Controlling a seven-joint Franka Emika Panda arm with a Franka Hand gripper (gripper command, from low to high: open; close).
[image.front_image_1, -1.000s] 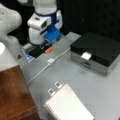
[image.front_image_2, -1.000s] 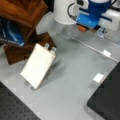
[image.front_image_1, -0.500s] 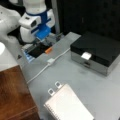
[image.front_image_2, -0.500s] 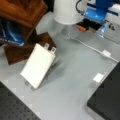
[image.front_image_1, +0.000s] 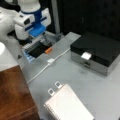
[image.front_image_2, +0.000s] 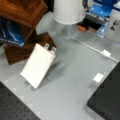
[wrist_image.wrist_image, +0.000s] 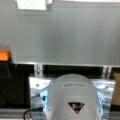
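Observation:
In a front view my white and blue arm stands at the top left, and the gripper (image.front_image_1: 45, 39) hangs over an open tray (image.front_image_1: 28, 55) with a dark inside. An orange piece (image.front_image_1: 48, 50) lies at the tray's near edge, just below the gripper. The blue wrist part (image.front_image_2: 103, 9) and the orange piece (image.front_image_2: 81, 28) show at the top right of a front view. The wrist view holds a rounded grey body (wrist_image.wrist_image: 72, 100) low down, the orange piece (wrist_image.wrist_image: 4, 55) at the left and bare grey table (wrist_image.wrist_image: 65, 35). No fingertips show there.
A white cable with a plug (image.front_image_1: 50, 60) runs from the tray across the table. A black box (image.front_image_1: 100, 50) with a white tag (image.front_image_1: 86, 55) sits right. A flat white object (image.front_image_1: 68, 105) lies in front, wooden blocks (image.front_image_1: 13, 95) left. A white cylinder (image.front_image_2: 68, 11) stands behind the flat white object (image.front_image_2: 38, 65).
The arm has shifted a little toward the back of the table. The flat white object, cable and black box have stayed put.

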